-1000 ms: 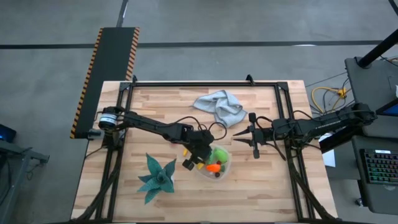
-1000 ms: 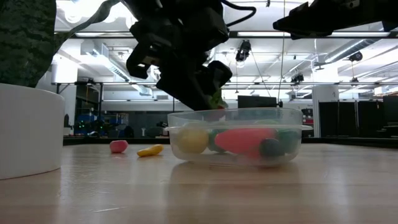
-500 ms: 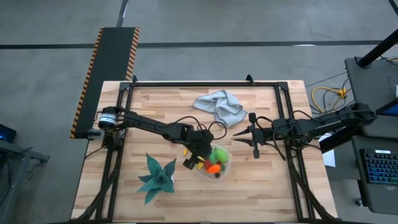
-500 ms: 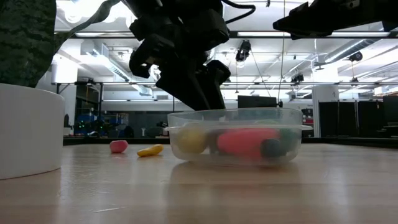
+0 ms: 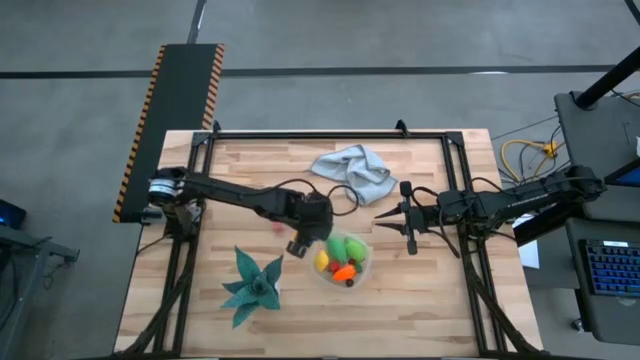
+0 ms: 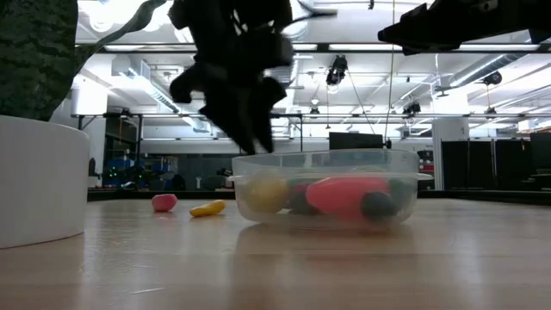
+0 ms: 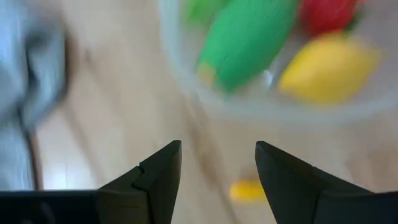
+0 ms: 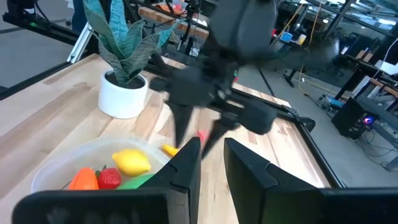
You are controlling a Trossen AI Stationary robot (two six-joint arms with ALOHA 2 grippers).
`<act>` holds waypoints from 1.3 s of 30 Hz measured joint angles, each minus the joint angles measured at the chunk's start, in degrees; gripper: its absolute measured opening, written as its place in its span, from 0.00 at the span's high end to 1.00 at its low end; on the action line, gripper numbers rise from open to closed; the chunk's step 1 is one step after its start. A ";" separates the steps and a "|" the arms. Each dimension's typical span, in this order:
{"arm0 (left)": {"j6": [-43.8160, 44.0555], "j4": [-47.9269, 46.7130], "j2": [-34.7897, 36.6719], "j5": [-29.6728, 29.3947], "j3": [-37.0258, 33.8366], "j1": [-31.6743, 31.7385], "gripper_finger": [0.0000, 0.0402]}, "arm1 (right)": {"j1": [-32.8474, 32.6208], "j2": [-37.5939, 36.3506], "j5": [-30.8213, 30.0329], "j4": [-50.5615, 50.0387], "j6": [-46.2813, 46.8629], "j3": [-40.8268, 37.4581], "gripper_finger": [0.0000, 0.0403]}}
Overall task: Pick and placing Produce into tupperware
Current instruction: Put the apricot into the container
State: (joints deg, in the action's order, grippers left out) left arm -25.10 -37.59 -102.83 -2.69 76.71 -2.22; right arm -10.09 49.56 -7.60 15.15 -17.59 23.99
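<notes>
The tupperware (image 5: 343, 262) is a clear round tub standing on the wooden table. In it lie a green piece (image 7: 249, 37), a yellow one (image 7: 326, 68), a red one (image 7: 326, 12), an orange one (image 5: 344, 270) and a dark one (image 6: 375, 205). A small yellow piece (image 6: 207, 208) and a pink piece (image 6: 164, 202) lie on the table left of the tub. My left gripper (image 5: 300, 246) hangs open above the table beside the tub's left rim, slanting down, with nothing between its fingers (image 7: 158, 174). My right gripper (image 5: 380, 217) waits right of the tub, high and level, with a narrow gap between its fingers.
A grey-blue cloth (image 5: 355, 170) lies crumpled at the table's far middle. A teal spiky plant in a white pot (image 5: 252, 285) stands near the front left. Bare wood lies between the plant and the tub and along the near edge. A black frame rims the table.
My left gripper has risen out of the tupperware and gone toward the table's far edge, tipping less steeply as it went. The red piece that showed at its fingertips a second ago now lies in the tub. My right arm has kept still.
</notes>
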 joint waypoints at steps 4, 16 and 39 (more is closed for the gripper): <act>5.12 -5.27 0.25 -1.42 -0.05 2.65 0.53 | 0.00 0.00 0.00 0.01 0.05 0.00 0.84; 17.21 -18.56 0.28 -1.51 -1.81 7.22 0.53 | 0.00 0.00 0.00 -0.52 0.22 0.00 0.84; 20.32 -16.39 0.25 -0.16 -10.87 7.26 0.53 | 0.00 0.00 0.00 -1.42 0.66 0.00 0.84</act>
State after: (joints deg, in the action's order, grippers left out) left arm -4.78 -53.98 -102.59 -2.85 65.84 5.04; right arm -10.09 49.56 -7.60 13.73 -16.93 23.99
